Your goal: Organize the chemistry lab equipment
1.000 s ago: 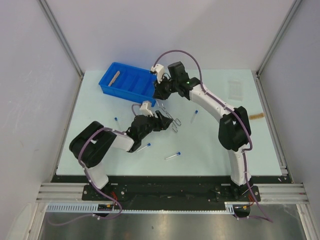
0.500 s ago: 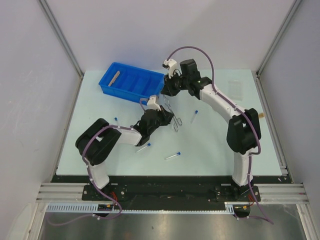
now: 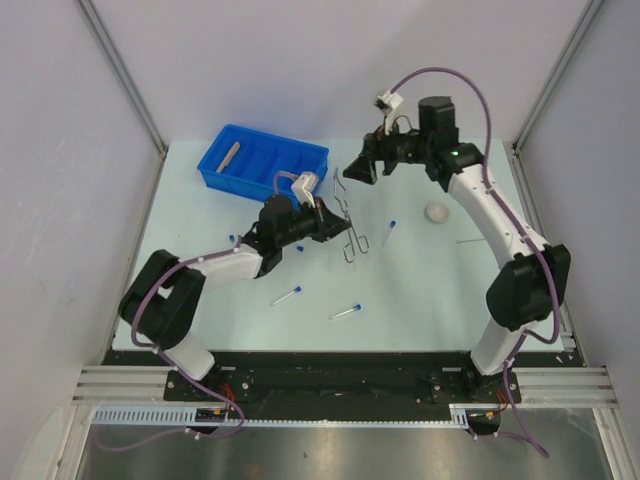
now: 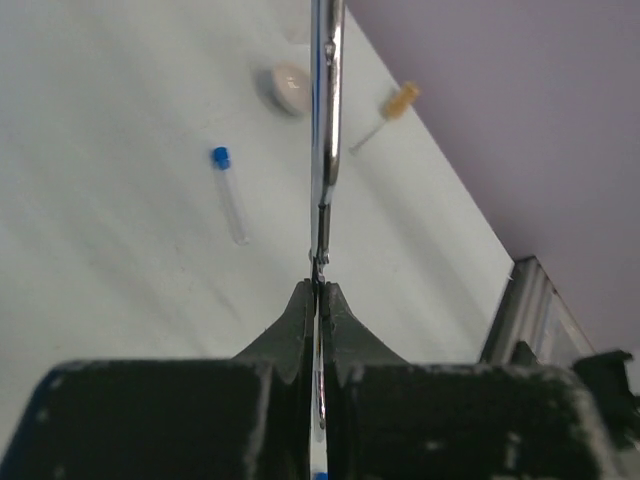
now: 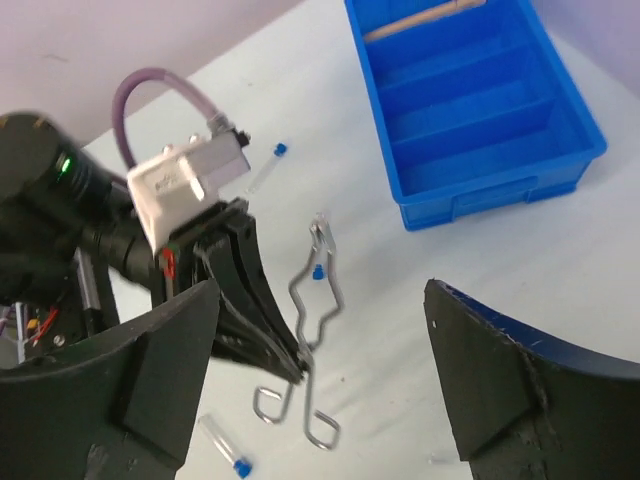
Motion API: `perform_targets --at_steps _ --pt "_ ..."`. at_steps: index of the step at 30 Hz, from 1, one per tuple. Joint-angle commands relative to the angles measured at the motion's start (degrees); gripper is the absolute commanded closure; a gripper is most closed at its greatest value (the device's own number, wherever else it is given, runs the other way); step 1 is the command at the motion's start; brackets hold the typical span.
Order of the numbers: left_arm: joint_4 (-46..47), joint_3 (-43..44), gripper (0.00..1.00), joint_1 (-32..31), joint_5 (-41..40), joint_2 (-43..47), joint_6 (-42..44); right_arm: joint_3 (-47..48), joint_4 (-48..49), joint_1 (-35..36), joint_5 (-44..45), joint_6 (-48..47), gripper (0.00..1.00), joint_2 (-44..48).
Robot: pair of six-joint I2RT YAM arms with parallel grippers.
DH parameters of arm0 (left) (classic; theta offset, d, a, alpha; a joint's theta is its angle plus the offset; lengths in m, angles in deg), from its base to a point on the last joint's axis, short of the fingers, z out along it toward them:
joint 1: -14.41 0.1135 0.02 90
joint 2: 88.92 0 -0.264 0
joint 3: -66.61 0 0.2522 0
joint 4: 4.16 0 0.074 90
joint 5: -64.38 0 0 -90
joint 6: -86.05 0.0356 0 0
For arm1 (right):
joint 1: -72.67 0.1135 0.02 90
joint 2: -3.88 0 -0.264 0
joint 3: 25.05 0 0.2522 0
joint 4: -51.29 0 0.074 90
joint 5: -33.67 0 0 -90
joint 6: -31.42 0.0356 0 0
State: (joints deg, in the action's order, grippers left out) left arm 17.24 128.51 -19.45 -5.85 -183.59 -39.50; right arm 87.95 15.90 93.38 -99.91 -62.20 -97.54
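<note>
- Your blue bin point(image 5: 500, 185) holds the wooden stick point(image 5: 415, 20) — in one end compartment.
- Your left gripper point(image 3: 325, 222) is clamped tight on the tongs point(image 3: 350, 215), near the bin.
- Your right gripper point(image 3: 362, 165) hangs wide open, holding nothing.

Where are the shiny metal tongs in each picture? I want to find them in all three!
Top external: the tongs lie mid-picture, right of the blue bin.
Left wrist: the tongs are the shiny strip running straight up from the fingers.
Right wrist: the tongs sit in the centre, with their loops at the bottom.
Shared landmark: the left gripper, shut on them in every view.
</note>
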Motion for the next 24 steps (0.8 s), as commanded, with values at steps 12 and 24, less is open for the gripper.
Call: perform_targets --at_steps 12,24 --pt "-7.1 -4.4 1.0 0.8 37.4 23.5 -1.4 -12.4 -12.1 0.9 -20.2 -4.3 0.07 17.5" --pt "-5.9 -7.4 1.0 -3.9 34.5 28.4 -3.1 -25.0 12.5 5.3 -31.6 20.0 0.41 21.6"
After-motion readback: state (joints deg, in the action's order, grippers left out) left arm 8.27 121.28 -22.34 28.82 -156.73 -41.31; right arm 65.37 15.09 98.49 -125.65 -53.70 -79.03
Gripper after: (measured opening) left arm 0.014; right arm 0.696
